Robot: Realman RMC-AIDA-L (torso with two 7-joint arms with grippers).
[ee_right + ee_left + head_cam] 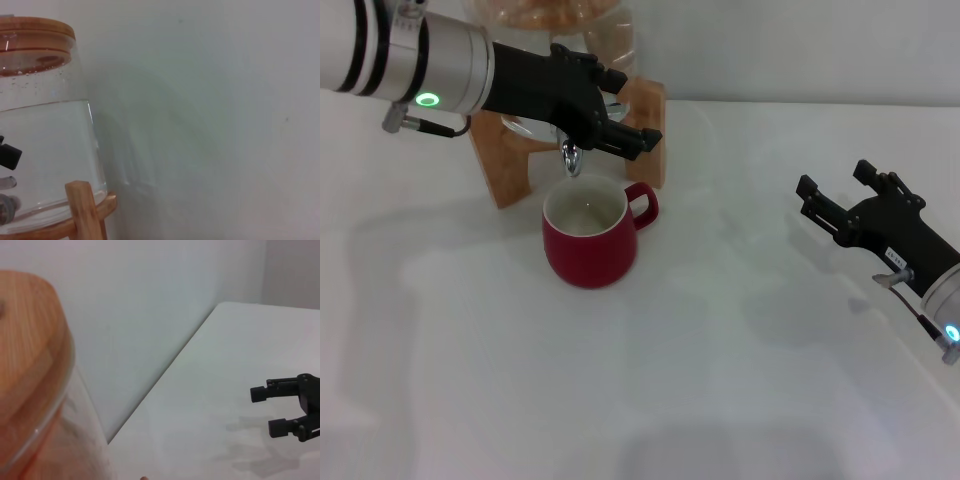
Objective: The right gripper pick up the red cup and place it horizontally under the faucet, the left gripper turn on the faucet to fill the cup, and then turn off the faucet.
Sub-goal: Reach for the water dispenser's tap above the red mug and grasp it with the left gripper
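Observation:
The red cup (pixel 588 240) stands upright on the white table, its white inside showing and its handle pointing right. Just above its rim hangs the chrome spout of the faucet (pixel 571 158), mounted on the glass water jar (pixel 45 150) on a wooden stand (pixel 505 165). My left gripper (pixel 620 120) reaches in from the upper left and sits right at the faucet, covering its lever. No water stream is visible. My right gripper (pixel 836 180) hovers open and empty far to the right of the cup; the left wrist view also shows this right gripper (pixel 266 411).
The jar has a wooden lid (pixel 25 340) and is partly filled with water. A white wall (pixel 210 100) rises close behind the jar. White table (pixel 720 380) stretches in front of the cup and between the two arms.

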